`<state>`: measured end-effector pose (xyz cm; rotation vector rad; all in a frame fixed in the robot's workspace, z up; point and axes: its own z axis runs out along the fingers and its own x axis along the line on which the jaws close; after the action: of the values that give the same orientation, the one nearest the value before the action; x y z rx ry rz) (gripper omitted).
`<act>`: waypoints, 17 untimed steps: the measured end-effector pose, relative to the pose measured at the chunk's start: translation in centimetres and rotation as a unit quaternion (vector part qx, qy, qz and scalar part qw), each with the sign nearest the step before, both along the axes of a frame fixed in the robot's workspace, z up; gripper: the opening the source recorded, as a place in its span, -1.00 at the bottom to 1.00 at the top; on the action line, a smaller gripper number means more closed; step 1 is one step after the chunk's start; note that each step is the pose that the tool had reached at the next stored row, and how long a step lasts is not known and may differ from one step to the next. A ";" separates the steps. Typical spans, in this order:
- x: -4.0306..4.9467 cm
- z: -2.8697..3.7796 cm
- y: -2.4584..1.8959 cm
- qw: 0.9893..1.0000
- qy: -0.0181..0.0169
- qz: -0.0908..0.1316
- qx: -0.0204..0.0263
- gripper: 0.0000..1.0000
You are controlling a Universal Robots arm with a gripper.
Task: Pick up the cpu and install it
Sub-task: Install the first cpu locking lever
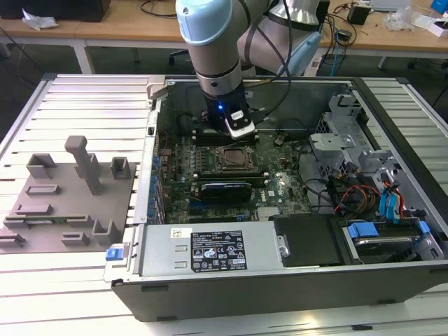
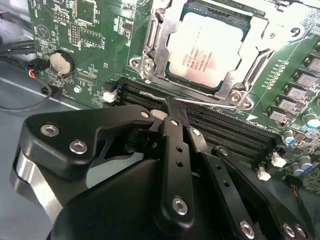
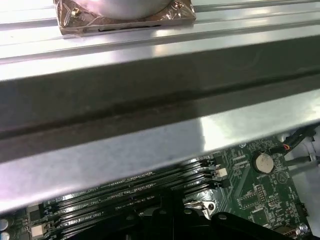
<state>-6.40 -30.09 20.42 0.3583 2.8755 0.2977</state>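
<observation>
— So, where's the cpu (image 2: 207, 47) right now?

— From my seat, it lies flat in the motherboard socket (image 1: 234, 159), silvery top up, with the metal frame around its rim. I judge it seated, not carried.

— And the gripper (image 2: 169, 104)?

— Clenched, as far as I read the second wrist view: the two black fingers meet at their tips and I see nothing pinched between them. It hangs low inside the computer case (image 1: 280, 280), over the board.

— Which way is the chip from the tips?

— In the exterior view the socket sits at about six o'clock from the gripper, just beside it. In the second wrist view the memory slots (image 2: 225, 130) run between the fingertips and the socket, and the thin wire lever (image 2: 205, 103) of the frame lies along the socket's near edge, close to the tips.

— Any long axis to line up with?

— None on the chip itself; it's square. The slots give me the only clear line, parallel to the socket's near edge.

— And the grey fixture plate (image 1: 70, 189)?

— Well apart, at nine o'clock from the case in the exterior view. With one arm, there's no question of which is nearer.
</observation>
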 end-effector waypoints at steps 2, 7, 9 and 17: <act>-0.01 -0.16 0.00 1.000 -0.002 0.000 -0.001 -0.79; -0.01 -0.49 -0.02 1.000 -0.004 0.000 -0.003 -0.79; -0.02 -0.62 -0.06 1.000 -0.005 0.000 -0.004 -0.79; -0.02 -0.98 -0.15 1.000 -0.007 0.000 -0.006 -0.79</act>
<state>-6.42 -30.24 19.44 0.3521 2.8620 0.2809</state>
